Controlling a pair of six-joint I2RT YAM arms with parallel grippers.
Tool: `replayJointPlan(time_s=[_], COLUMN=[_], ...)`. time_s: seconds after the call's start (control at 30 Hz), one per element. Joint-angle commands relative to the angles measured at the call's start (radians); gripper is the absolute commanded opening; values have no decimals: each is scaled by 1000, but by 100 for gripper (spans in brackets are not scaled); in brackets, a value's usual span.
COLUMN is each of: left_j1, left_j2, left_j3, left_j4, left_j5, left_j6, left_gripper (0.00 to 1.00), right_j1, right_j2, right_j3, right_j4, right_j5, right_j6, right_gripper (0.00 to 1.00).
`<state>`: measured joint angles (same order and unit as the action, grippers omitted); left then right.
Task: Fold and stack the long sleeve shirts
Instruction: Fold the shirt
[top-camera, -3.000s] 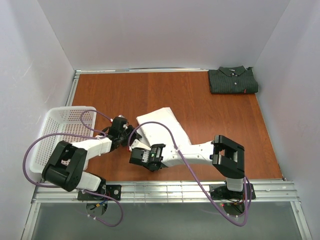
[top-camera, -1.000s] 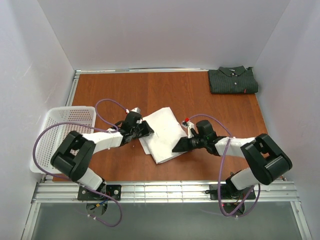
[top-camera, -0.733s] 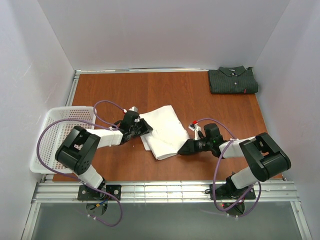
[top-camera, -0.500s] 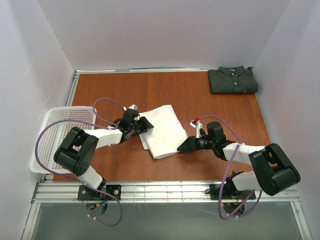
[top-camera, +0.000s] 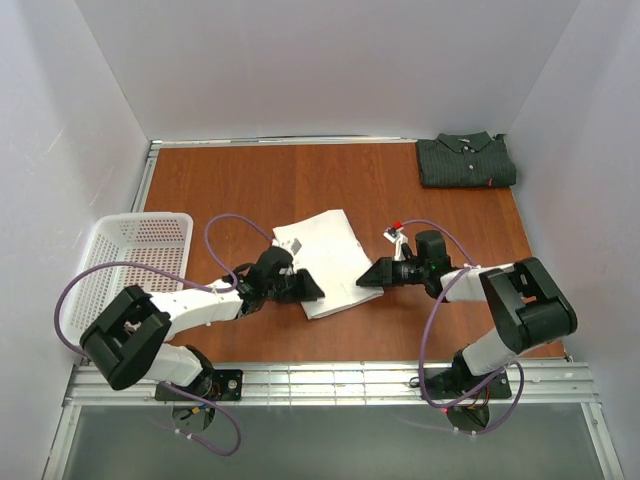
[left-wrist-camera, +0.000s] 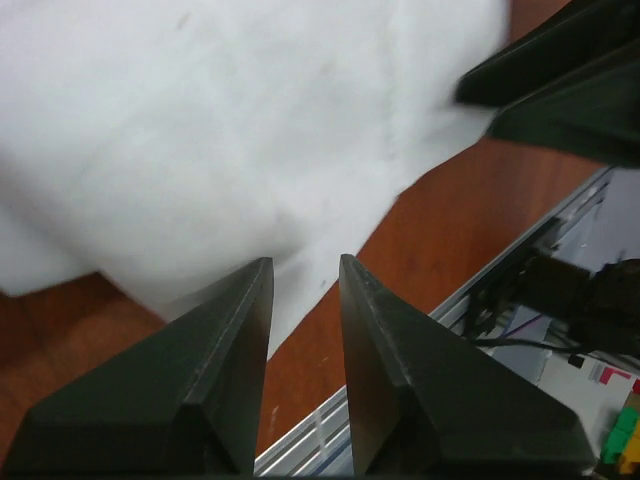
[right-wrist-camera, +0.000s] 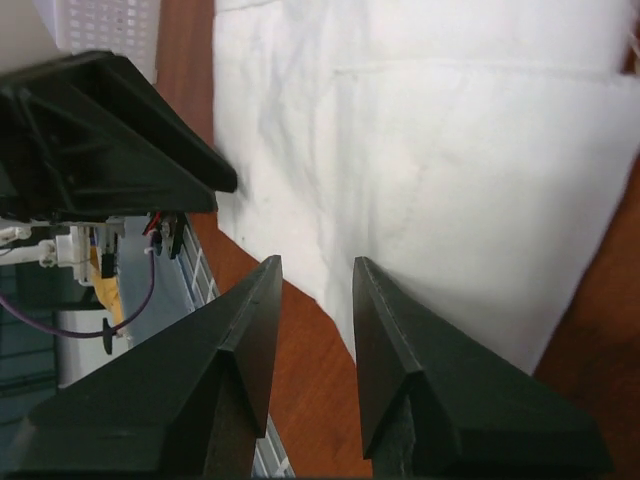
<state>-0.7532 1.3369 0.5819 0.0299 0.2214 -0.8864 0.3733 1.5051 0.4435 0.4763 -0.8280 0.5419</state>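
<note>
Folded white shirt (top-camera: 325, 262) lies faintly creased between left claw (top-camera: 311, 291) and right claw (top-camera: 364, 279), both slightly parted, empty.

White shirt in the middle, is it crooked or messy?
The white shirt lies folded but askew, at an angle to the table edges; the dark green shirt sits square in the far right corner.

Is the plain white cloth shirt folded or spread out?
Folded: the plain white cloth shirt lies as a compact rectangle, no sleeves spread out.
</note>
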Motion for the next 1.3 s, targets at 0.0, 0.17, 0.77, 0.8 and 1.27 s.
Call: replayJointPlan(time_s=[0.0, 0.17, 0.77, 0.8, 1.27], left_j1=[-21, -20, 211, 238, 410], left_j2=[31, 85, -56, -36, 471], left_j3=[-79, -134, 87, 117, 377], left_j4=[-36, 24, -140, -136, 83], left_j5=[42, 30, 64, 67, 107], left_j6=[-48, -98, -16, -5, -6], left_gripper=[26, 21, 30, 30, 18], right_j1=[-45, -115, -166, -156, 16], right_j2=[79, 190, -33, -10, 623], right_j3=[-32, -80, 179, 216, 828], right_j4=[79, 114, 65, 65, 275], right_j5=[-77, -112, -82, -65, 20], right_j6=[-32, -66, 84, 101, 325], right_gripper=[27, 26, 29, 29, 29])
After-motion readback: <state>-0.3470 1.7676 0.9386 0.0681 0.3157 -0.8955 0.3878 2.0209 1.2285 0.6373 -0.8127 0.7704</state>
